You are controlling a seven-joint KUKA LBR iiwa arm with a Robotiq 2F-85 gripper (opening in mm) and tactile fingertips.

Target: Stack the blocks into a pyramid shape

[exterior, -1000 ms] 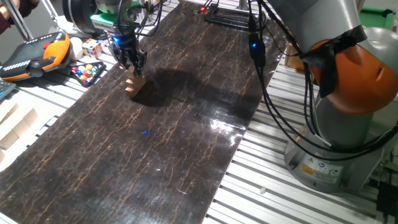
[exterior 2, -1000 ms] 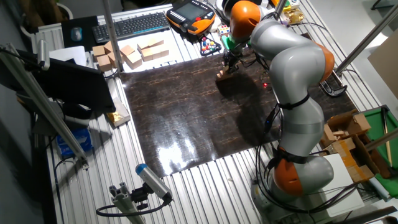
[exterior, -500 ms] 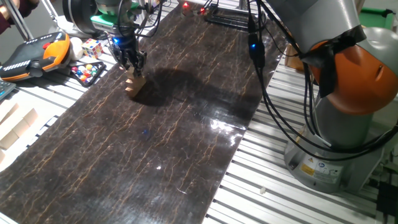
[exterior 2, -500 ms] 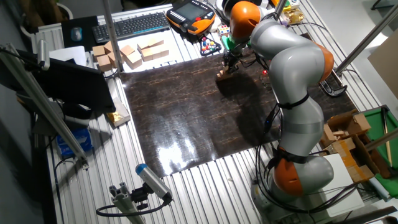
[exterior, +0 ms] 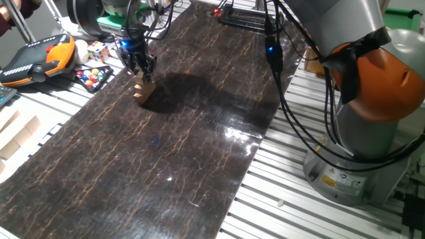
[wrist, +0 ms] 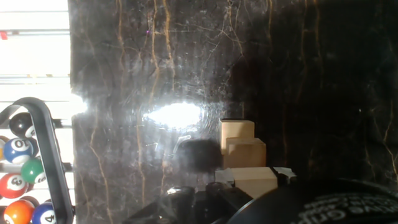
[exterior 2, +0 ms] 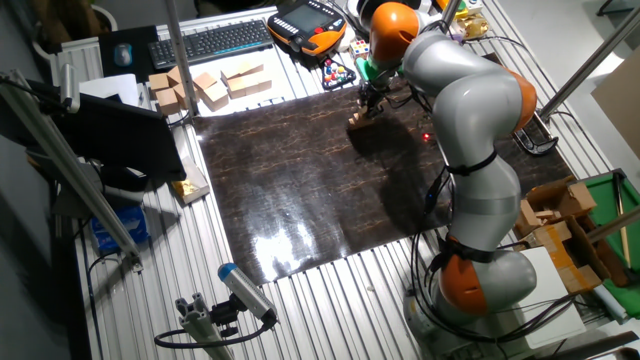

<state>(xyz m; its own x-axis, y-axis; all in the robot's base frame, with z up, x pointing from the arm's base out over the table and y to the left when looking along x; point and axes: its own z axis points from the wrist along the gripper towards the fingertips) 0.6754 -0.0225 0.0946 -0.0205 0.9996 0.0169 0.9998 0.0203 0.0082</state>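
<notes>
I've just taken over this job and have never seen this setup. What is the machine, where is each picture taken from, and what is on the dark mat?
The machine is one grey-and-orange robot arm with a two-finger hand. Two pictures come from fixed cameras on different sides of the table; the third looks along the fingers from the hand. On the dark mat stands a small stepped stack of tan wooden cubes; the hand is right above its top. Whether it grips a cube cannot be told. Off the mat lie billiard balls, a puzzle cube, an orange control pendant and larger pale blocks.
</notes>
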